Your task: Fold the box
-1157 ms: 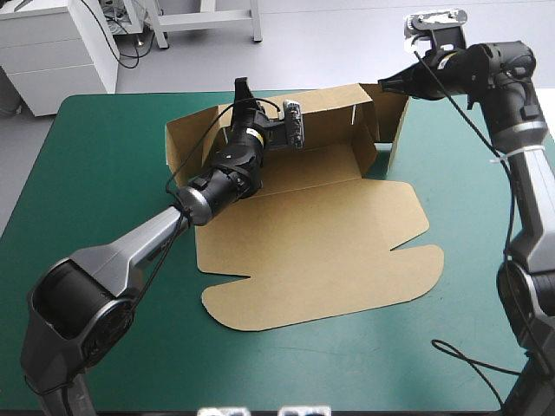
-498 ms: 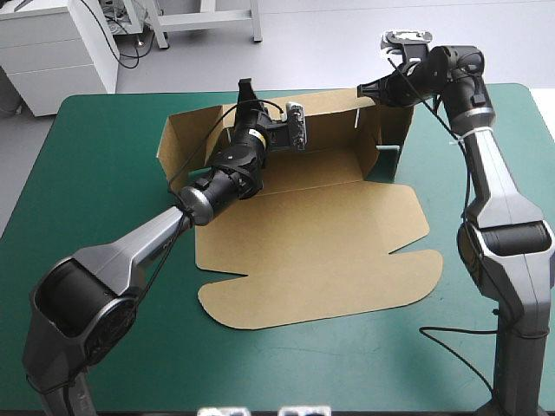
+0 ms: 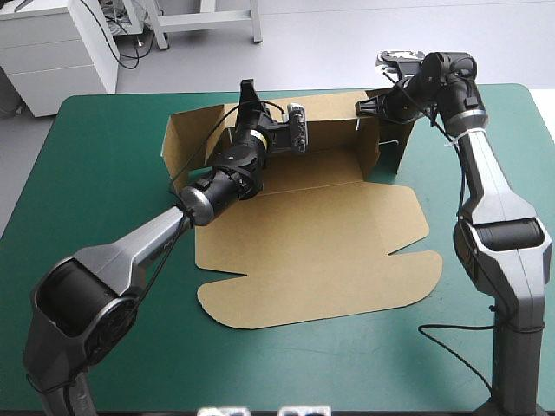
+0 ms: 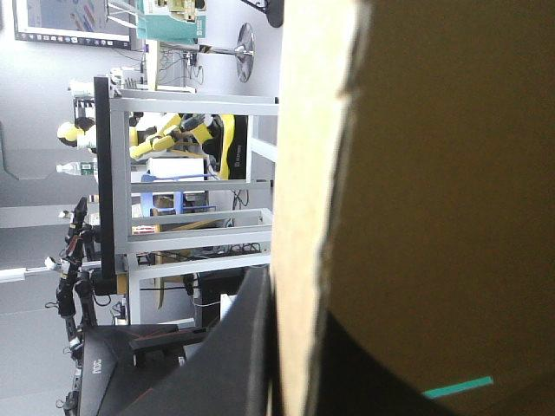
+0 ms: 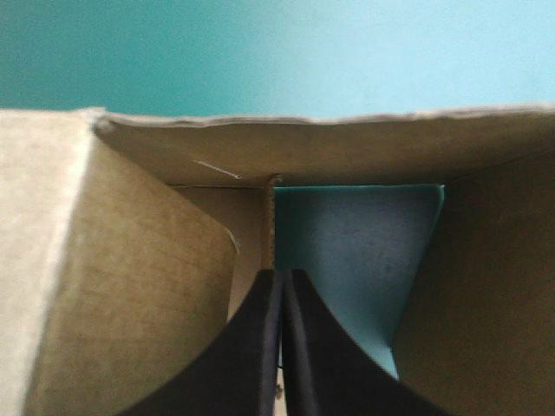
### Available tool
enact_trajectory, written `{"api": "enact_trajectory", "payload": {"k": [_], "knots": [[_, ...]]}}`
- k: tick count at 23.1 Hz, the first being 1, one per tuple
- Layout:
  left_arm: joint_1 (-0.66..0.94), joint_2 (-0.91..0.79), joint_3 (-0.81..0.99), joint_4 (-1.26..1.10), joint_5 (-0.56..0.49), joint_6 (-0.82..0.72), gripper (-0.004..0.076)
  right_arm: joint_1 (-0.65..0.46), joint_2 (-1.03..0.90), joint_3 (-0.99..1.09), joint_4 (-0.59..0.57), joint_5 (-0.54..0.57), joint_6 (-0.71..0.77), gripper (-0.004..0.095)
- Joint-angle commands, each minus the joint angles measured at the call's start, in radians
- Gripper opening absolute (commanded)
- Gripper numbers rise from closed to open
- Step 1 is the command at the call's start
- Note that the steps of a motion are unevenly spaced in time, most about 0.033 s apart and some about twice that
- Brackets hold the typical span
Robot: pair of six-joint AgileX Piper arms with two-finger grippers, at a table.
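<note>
A: Where are your arms?
B: My left gripper (image 3: 245, 89) reaches across the box (image 3: 329, 251), clamped on its far wall. The right gripper (image 3: 362, 106) is shut on nothing, by the right wall. The box lies on the teal-green cover (image 3: 104, 173).

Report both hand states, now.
Left hand: closed on the box, gripping its back wall.
Right hand: closed on nothing, beside the box's right wall.

Table (image 3: 48, 256): teal-green cover, rounded corners, evenly lit, no hard shadows. Beyond the far edge: pale grey floor (image 3: 347, 43). Off the far left corner: white cabinet (image 3: 52, 61), black cables (image 3: 137, 52) trailing on the floor beside it. White metal frame (image 3: 208, 18) behind the far edge. Left wrist view: grey metal rack (image 4: 191, 106), room turned a quarter turn.
</note>
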Motion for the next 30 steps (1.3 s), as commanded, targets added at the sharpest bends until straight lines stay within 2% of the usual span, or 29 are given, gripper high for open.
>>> {"api": "enact_trajectory", "payload": {"k": [1, 5, 9, 11, 13, 15, 17, 21, 25, 30], "knots": [[-0.003, -0.058, -0.037, 0.037, -0.005, -0.014, -0.0008, -0.006, -0.076, -0.03, 0.087, 0.012, -0.02, -0.0001], [-0.003, -0.058, -0.037, 0.036, -0.005, -0.014, -0.0008, 0.0, -0.125, 0.043, 0.109, 0.012, -0.024, 0.0], [-0.003, -0.058, -0.037, 0.033, 0.009, -0.014, -0.0008, 0.004, -0.227, 0.188, 0.043, 0.012, -0.072, 0.0], [-0.003, -0.058, -0.037, 0.033, 0.029, -0.014, -0.0008, 0.004, -0.318, 0.314, -0.023, 0.012, -0.107, 0.0], [-0.003, -0.058, -0.037, 0.033, 0.047, -0.014, -0.0008, 0.004, -0.416, 0.437, -0.029, 0.01, -0.163, 0.0], [-0.003, -0.058, -0.037, 0.033, 0.047, -0.014, -0.0008, 0.004, -0.531, 0.575, -0.025, -0.029, -0.208, 0.0], [-0.003, -0.058, -0.037, 0.033, 0.047, -0.014, -0.0008, 0.004, -0.682, 0.789, -0.023, -0.144, -0.218, 0.0], [-0.003, -0.058, -0.037, 0.033, 0.047, -0.014, -0.0008, 0.004, -0.927, 1.08, 0.002, -0.204, -0.222, -0.0004], [-0.003, -0.058, -0.037, 0.033, 0.051, -0.034, -0.0008, 0.004, -1.152, 1.256, 0.002, -0.2, -0.218, -0.0004], [-0.003, -0.067, -0.04, 0.033, 0.057, -0.093, -0.0008, 0.004, -1.293, 1.298, -0.009, -0.2, -0.197, -0.0004]]}}
